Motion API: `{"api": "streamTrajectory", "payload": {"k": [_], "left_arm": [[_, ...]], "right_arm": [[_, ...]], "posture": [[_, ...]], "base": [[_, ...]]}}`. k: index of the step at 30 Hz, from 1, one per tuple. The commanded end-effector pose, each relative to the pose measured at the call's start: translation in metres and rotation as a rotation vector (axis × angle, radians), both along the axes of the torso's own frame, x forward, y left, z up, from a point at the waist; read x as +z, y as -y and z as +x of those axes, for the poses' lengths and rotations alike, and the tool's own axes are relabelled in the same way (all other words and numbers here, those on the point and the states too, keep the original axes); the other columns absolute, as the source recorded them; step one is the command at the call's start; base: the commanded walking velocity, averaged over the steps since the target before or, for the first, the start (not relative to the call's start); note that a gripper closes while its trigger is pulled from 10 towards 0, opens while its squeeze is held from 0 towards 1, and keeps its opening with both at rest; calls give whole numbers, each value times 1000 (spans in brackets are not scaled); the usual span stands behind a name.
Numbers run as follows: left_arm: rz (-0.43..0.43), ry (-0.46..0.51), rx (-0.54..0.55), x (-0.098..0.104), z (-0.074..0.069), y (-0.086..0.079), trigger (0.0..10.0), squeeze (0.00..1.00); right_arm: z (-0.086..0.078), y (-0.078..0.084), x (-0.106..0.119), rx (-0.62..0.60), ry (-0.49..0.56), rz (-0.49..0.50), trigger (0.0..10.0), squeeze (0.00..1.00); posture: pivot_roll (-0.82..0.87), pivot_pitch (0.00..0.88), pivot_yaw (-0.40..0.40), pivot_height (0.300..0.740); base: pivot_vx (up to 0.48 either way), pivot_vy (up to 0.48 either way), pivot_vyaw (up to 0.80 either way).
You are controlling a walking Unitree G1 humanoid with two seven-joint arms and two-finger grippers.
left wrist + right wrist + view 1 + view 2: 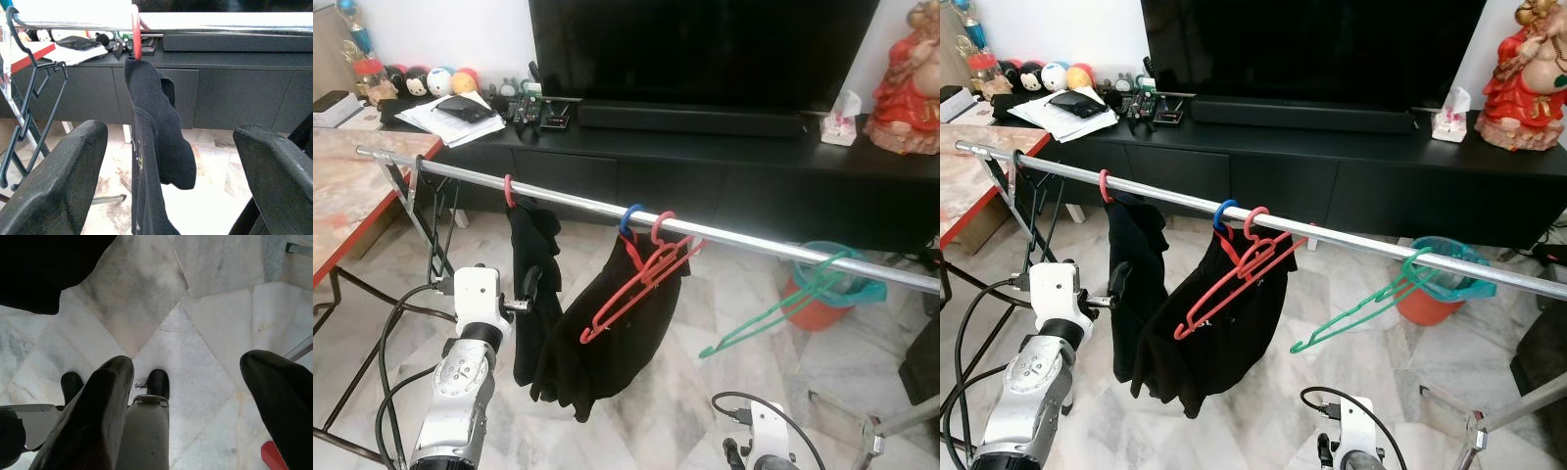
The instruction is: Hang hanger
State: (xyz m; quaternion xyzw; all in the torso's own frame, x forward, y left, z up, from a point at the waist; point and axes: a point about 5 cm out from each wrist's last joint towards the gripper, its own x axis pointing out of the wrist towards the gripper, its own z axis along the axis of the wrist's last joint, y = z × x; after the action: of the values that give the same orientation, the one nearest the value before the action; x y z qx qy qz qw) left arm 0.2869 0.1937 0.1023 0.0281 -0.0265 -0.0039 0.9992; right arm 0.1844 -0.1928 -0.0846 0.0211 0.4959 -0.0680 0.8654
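We see the rail (724, 231) crossing before the TV cabinet (705, 176); on it hang, from its left, two garments (533, 284), an empty hanger (636, 289) and another hanger (773, 313), the table (352, 186) left

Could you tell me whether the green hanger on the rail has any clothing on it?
No, the green hanger hangs bare from the rail, while the black clothes hang further along to its left.
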Motion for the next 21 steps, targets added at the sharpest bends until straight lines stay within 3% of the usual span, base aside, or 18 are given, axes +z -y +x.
{"api": "streamTrajectory", "payload": {"k": [1, 7, 21], "left_arm": [[-2, -4, 3, 1, 2, 0, 10000, 0], [0, -2, 10, 2, 3, -3, 10000, 0], [3, 9, 25, 4, 4, -5, 10000, 0]], "right_arm": [[-2, 1, -1, -6, -9, 1, 10000, 0], [-2, 1, -1, 0, -15, -5, 10000, 0], [-2, 0, -1, 1, -15, 6, 10000, 0]], "posture": [[21, 0, -10, 740], [21, 0, -8, 740], [22, 0, -7, 740]], "base": [[0, 0, 0], [0, 0, 0], [310, 0, 0]]}}
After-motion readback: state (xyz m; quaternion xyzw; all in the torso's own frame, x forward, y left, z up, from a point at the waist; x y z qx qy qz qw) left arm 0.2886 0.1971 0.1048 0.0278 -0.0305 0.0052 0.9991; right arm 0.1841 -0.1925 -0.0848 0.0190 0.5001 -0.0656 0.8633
